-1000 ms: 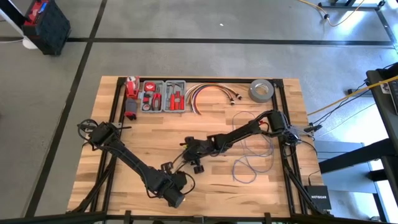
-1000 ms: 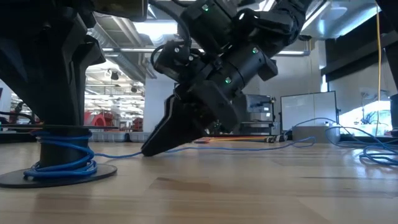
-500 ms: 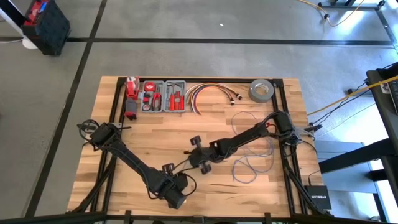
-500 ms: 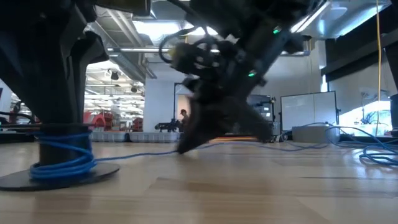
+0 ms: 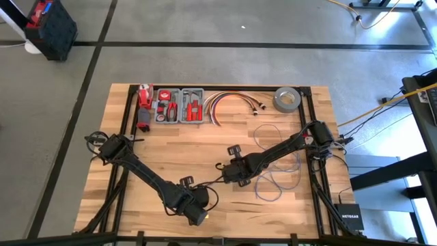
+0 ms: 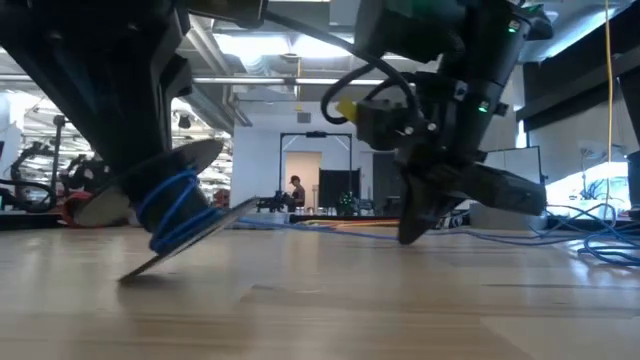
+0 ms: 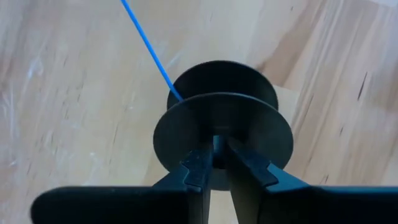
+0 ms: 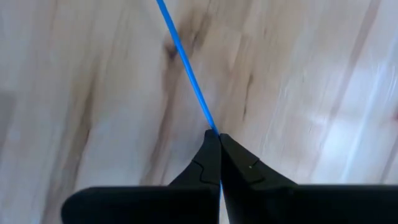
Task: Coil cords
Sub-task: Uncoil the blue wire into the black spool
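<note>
Now right end effector (image 8: pixel 216 138) pinches blue wire (image 8: pixel 186 71).

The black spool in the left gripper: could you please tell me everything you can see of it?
The spool is a black reel with two round flanges and a narrow core, plastic by its look. Thin blue wire is wound in several turns around the core, and one strand runs off across the wooden table to the right gripper, shut on it. The left gripper holds the spool by the hub in the middle of its near flange. In the low view it is tilted, one flange edge touching the table.
</note>
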Robot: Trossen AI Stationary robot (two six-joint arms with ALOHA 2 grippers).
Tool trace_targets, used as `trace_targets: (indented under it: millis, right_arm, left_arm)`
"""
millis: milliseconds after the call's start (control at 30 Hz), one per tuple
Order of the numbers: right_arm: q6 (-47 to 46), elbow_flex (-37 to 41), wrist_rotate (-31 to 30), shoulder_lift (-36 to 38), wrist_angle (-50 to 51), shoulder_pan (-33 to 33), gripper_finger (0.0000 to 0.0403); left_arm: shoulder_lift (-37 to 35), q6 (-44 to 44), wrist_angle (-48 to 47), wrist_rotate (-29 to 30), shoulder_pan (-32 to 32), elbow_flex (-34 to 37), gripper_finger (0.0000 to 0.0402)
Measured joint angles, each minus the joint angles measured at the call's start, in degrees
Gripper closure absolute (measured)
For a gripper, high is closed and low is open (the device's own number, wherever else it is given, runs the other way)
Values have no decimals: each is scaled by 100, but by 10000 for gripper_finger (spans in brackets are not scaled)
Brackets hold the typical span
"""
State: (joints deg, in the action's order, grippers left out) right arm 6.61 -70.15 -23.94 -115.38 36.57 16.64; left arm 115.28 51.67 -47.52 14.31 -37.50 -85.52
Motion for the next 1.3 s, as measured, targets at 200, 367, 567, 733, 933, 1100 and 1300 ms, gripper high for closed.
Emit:
trace_targets:
  millis: [200, 367, 567, 733, 933, 1100, 1300]
  right_arm:
    - [-268, 272, 4, 203, 72, 5, 402]
    - [-493, 390, -137, 300, 748, -21, 402]
    - [-746, 556, -495, 300, 1404, -27, 402]
    - [-932, 560, -615, 320, 1355, -18, 402]
    - [-1507, 565, -755, 556, 1406, -30, 389]
    - [-2156, 560, -843, 799, 1804, -20, 340]
    - [-2758, 549, 154, 1612, 2362, 233, 261]
  left_arm:
    - [-10, -65, -8, -49, 25, -7, 361]
    - [31, -122, -82, -442, 19, 18, 361]
    - [0, 44, -179, -448, 20, 5, 361]
    - [4, -79, -181, -311, 65, 15, 361]
    - [4, -119, -151, 15, 70, 11, 361]
    - [2, -147, -145, 268, 70, 11, 361]
    - [1, -305, -133, 308, 74, 9, 361]
